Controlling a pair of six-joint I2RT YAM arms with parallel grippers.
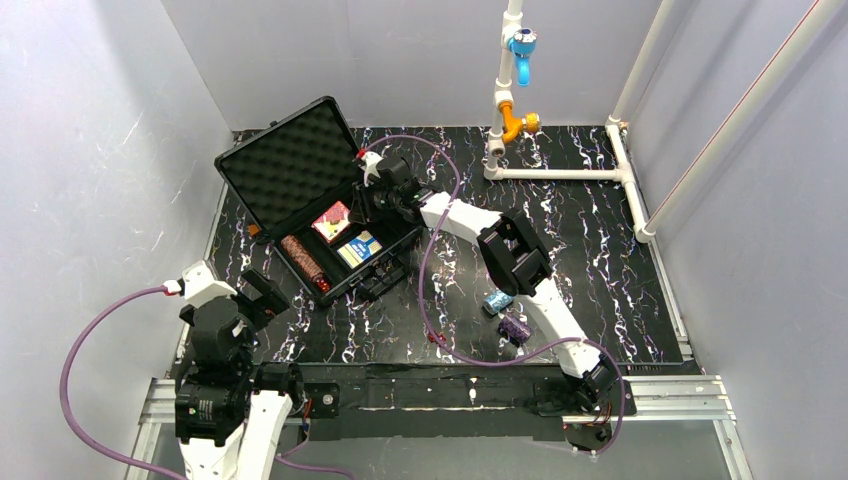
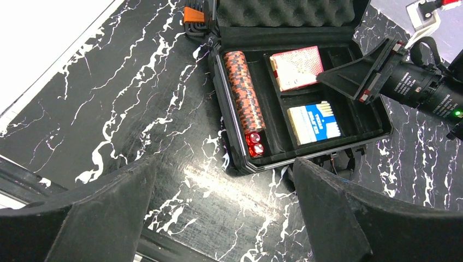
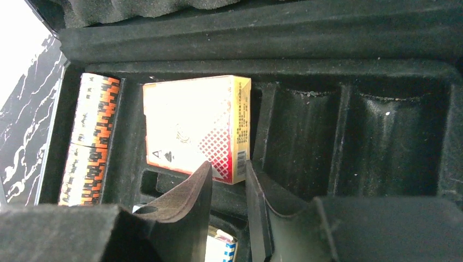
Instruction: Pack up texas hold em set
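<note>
The black case (image 1: pixel 392 262) lies open at the table's back left, its egg-crate foam lid (image 1: pixel 285 165) tilted back. Inside lie a brown chip stack (image 1: pixel 302 258), small red dice (image 1: pixel 322 285), a red card box (image 1: pixel 331 221) and a blue card box (image 1: pixel 359 248). My right gripper (image 1: pixel 365 195) reaches into the case. In the right wrist view its jaws (image 3: pixel 228 174) stand a narrow gap apart and empty, tips at the red card box's (image 3: pixel 191 125) near corner. A blue chip stack (image 1: pixel 497 301) and a purple chip stack (image 1: pixel 514 328) lie on the table by the right arm. My left gripper (image 2: pixel 225 164) is wide open and empty, short of the case's front rim (image 2: pixel 316 155).
A white pipe frame (image 1: pixel 560 172) with a blue fitting (image 1: pixel 521 45) and an orange fitting (image 1: pixel 518 124) stands at the back right. A purple cable (image 1: pixel 430 290) loops over the table beside the right arm. Two chip slots (image 3: pixel 349 136) in the case hold nothing.
</note>
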